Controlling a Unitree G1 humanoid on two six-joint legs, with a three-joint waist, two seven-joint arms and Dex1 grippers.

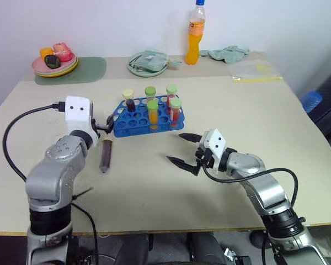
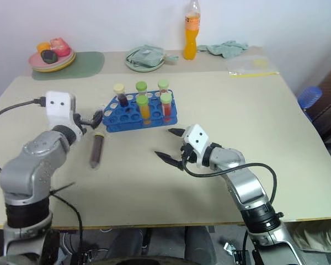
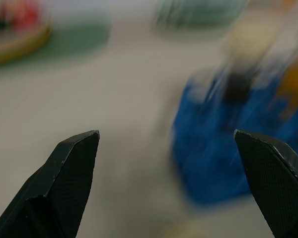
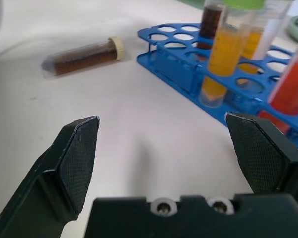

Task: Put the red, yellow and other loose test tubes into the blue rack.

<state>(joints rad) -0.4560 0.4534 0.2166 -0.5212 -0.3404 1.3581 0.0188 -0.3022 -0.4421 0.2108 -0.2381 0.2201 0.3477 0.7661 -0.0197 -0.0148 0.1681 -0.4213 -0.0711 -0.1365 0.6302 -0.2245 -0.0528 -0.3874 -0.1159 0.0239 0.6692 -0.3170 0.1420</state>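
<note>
Left gripper (image 1: 106, 128): at the left end of the blue rack (image 1: 133, 123), fingers apart, nothing between them. In the left wrist view the two fingertips (image 3: 74, 163) stand wide with the rack beyond them, blurred.

Loose tube with dark brown contents (image 1: 105, 155): lies flat on the table (image 1: 237, 121), just in front of the left gripper and near the rack's front left corner; cream cap towards the rack, pointed end towards the table's near edge. Not in the rack.

Blue rack: centre of the table, five tubes upright in it. One dark with a cream cap (image 1: 128, 99); two orange-yellow with green caps; two red with green caps.

Right gripper (image 1: 180, 148): hovers over bare table in front of the rack, to its right end, pointing left; fingers wide apart, empty.

Far edge of the table: plate of toy food (image 1: 55, 62) on a green mat, a plate with a cloth, an orange drink bottle (image 1: 195, 34), a plastic bag.
</note>
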